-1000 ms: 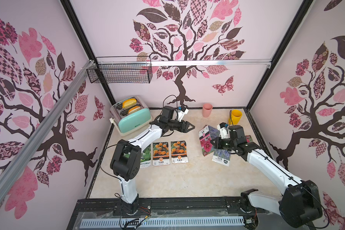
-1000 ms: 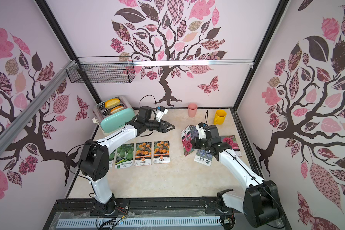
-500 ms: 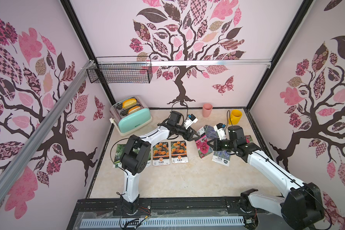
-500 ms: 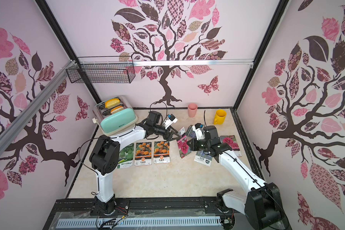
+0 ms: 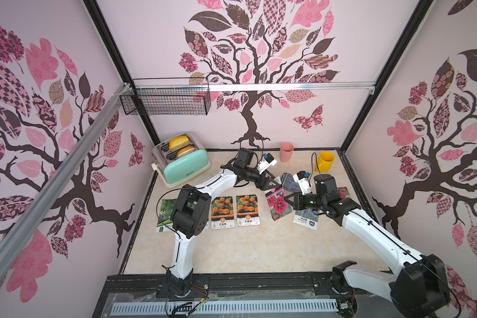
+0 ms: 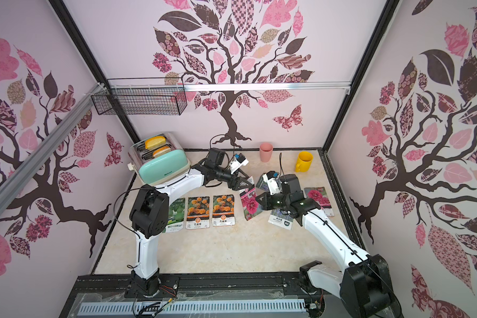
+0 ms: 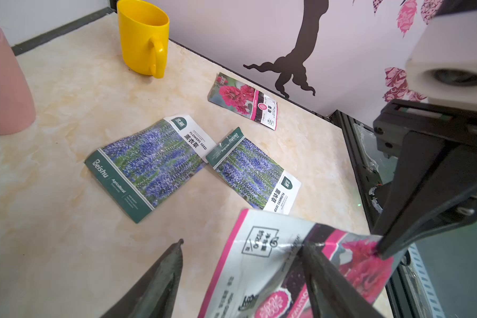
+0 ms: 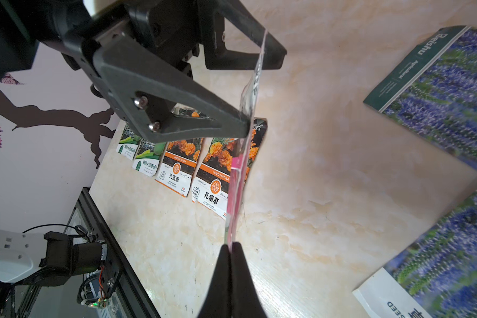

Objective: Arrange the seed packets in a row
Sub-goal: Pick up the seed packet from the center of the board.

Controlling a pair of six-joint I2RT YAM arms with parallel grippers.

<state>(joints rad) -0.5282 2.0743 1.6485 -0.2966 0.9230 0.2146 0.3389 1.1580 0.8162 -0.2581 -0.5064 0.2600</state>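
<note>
My right gripper [image 8: 230, 246] is shut on the edge of a magenta-flower seed packet [image 5: 278, 203], holding it above the table. It appears edge-on in the right wrist view [image 8: 238, 179]. My left gripper [image 7: 243, 243] is open, its jaws on either side of that packet's [image 7: 273, 261] far end, and one finger [image 7: 322, 275] touches it. Two gourd packets [image 8: 146, 157] and two marigold packets [image 5: 223, 212] [image 5: 247, 210] lie in a row; my left arm covers part of the gourds. Two lavender packets [image 7: 149, 165] [image 7: 255, 172] and another magenta packet [image 7: 244, 100] lie loose to the right.
A mint toaster [image 5: 182, 165] stands at the back left. A pink cup [image 5: 287, 152] and a yellow mug [image 5: 325, 161] stand by the back wall. A wire basket [image 5: 167, 96] hangs on the wall. The black frame rail [image 5: 232, 283] borders the table's front.
My left gripper has swung right from above the row to the magenta packet's far end and opened wider. My right gripper has kept its grip, shifting the packet slightly left.
</note>
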